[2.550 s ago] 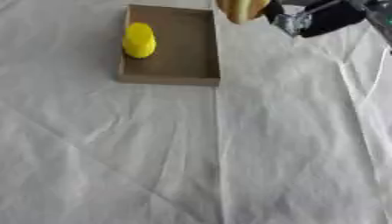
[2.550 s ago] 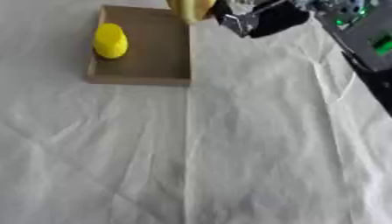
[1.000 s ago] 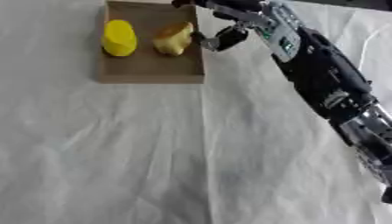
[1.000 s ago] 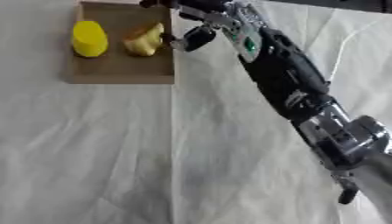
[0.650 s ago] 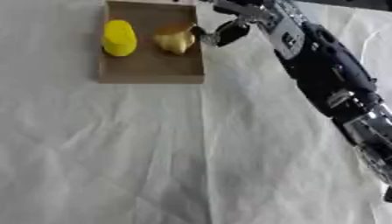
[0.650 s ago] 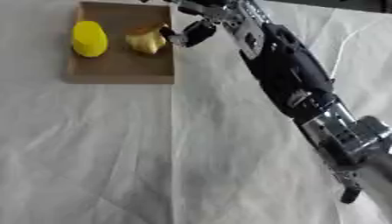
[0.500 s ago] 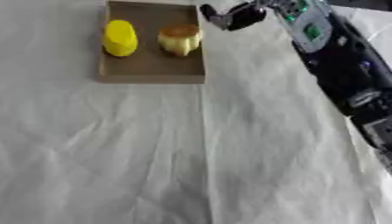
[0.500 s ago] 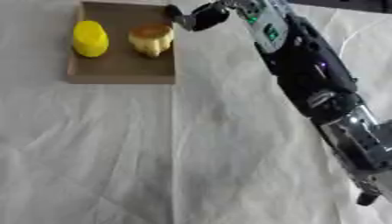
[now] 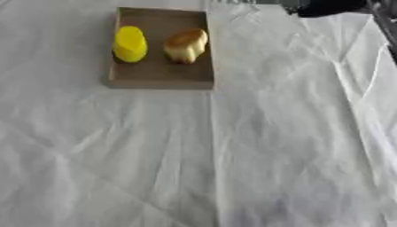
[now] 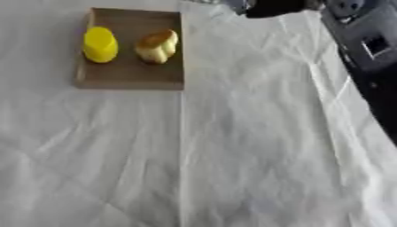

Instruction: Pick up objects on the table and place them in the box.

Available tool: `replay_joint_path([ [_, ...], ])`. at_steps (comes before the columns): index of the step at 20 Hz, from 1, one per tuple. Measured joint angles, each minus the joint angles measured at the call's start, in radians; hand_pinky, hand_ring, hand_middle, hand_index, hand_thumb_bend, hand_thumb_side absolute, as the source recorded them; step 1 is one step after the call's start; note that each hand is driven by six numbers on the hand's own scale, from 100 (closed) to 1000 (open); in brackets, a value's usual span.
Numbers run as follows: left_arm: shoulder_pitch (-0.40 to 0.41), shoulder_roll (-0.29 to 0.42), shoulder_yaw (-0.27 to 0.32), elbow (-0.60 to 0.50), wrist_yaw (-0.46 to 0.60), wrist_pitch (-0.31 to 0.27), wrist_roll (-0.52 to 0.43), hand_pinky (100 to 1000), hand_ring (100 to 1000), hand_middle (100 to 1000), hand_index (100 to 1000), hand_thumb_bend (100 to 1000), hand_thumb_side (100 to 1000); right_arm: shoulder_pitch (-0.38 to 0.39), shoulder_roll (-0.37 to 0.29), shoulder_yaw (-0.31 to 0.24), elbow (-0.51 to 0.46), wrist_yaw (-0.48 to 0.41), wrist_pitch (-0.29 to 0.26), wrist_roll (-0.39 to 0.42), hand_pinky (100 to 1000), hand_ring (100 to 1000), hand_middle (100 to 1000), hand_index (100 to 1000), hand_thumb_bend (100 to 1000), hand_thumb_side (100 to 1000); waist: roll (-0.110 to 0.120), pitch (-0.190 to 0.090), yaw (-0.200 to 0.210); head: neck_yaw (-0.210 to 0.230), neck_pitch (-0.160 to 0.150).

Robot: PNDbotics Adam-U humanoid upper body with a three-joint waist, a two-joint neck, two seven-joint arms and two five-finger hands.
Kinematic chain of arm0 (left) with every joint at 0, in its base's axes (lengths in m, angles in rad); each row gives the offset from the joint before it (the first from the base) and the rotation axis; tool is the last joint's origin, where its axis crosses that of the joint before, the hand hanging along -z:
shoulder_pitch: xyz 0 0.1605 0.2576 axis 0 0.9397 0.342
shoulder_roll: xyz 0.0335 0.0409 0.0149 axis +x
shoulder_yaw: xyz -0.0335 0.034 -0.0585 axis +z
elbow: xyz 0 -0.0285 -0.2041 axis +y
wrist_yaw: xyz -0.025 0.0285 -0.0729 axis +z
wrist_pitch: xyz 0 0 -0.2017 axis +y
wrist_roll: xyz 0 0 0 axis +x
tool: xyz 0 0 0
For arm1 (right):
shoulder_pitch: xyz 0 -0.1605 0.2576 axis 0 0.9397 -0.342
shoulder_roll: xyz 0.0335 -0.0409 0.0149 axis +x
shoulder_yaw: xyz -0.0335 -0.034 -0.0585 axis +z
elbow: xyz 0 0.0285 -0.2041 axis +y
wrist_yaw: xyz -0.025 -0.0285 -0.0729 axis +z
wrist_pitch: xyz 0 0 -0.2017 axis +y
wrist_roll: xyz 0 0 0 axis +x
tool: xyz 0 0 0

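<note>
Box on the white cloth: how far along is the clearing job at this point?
Done: the box holds a yellow object and a tan bread-like item. In hand: nothing visible; the right hand shows only as a dark blur at the top edge. Left: no other loose objects show on the cloth.

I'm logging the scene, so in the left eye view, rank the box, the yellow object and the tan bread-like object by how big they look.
1. Box, clearly the largest.
2. and 3. Yellow object and tan bread-like object look about alike, so no ranking between them.
</note>
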Motion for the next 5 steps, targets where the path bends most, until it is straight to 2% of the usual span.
replay_joint_path([
  [1, 0.0, 0.004, 0.004, 0.0, -0.002, -0.002, 0.004, 869, 898, 819, 860, 100, 599, 0.031, -0.006, -0.021, -0.026, -0.018, 0.007, -0.028, 916, 937, 753, 930, 100, 100, 0.0, 0.003, -0.005, 0.008, -0.001],
  [5, 0.002, 0.009, 0.016, 0.0, -0.012, -0.009, 0.022, 869, 898, 819, 861, 100, 596, 0.106, 0.002, -0.094, -0.065, -0.087, -0.01, -0.132, 925, 948, 773, 932, 100, 100, 0.013, 0.012, -0.021, 0.039, -0.011],
])
